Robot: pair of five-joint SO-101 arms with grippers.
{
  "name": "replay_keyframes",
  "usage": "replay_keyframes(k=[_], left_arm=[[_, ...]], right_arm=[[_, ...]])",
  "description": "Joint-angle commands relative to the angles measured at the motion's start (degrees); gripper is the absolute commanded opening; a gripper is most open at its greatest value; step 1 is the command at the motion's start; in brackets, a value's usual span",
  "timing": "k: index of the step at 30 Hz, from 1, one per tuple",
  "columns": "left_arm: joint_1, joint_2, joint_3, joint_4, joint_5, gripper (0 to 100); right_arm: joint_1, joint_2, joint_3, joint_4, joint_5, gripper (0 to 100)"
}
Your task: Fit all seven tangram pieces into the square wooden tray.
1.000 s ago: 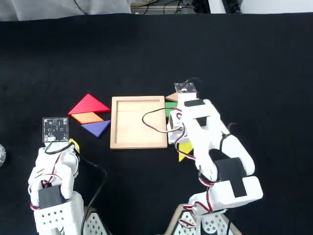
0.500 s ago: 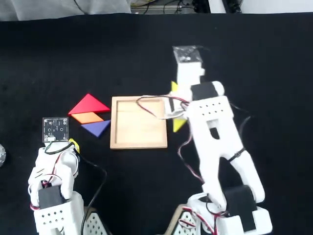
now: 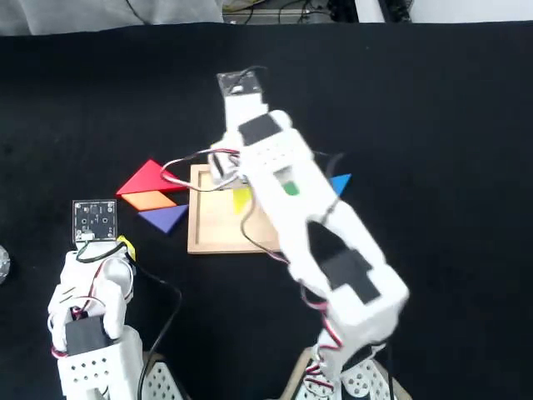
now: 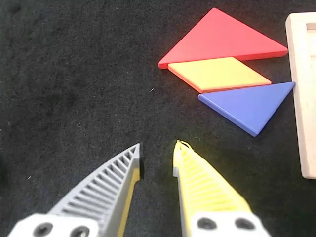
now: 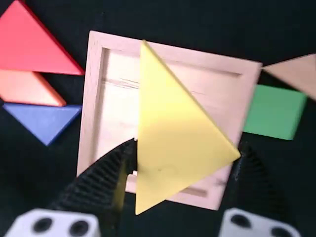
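- Yellow was the colour that had moved: the large yellow triangle [image 5: 173, 138] hung over the square wooden tray [image 5: 95, 98], clamped between the jaws of the right gripper [image 5: 185, 148], one finger on each side of it.
- A second before, that arm had been folded low at the tray's right side. Half a second before, it had stretched up with the triangle at the tray's right edge. Now it had swung left across the tray.
- For the task, this looked like the first piece arriving. The tray floor showed bare wood, and the triangle seemed held above it, not yet seated.
- The triangle's long edge ran nearly parallel to the tray's left wall, so it probably needed little turning before lowering.
- The left gripper [image 4: 158, 147] had not shifted. It rested over the black cloth [image 4: 74, 74] near the left pieces, its jaws slightly apart with nothing between them.
- The red triangle [image 4: 222, 37], the orange parallelogram [image 4: 219, 74] and the blue triangle [image 4: 247, 103] lay where they had been, just left of the tray.
- A green piece [image 5: 274, 111] and a tan triangle [image 5: 296, 71] lay just beside the tray's right edge.
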Motion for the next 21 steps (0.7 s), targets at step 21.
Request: replay_keyframes(k=[21], left_arm=[[0.04,-0.09,1.19,-0.88,-0.35,12]], right_arm=[[-11.08,18.33,-18.51,6.24,-18.90,27.9]])
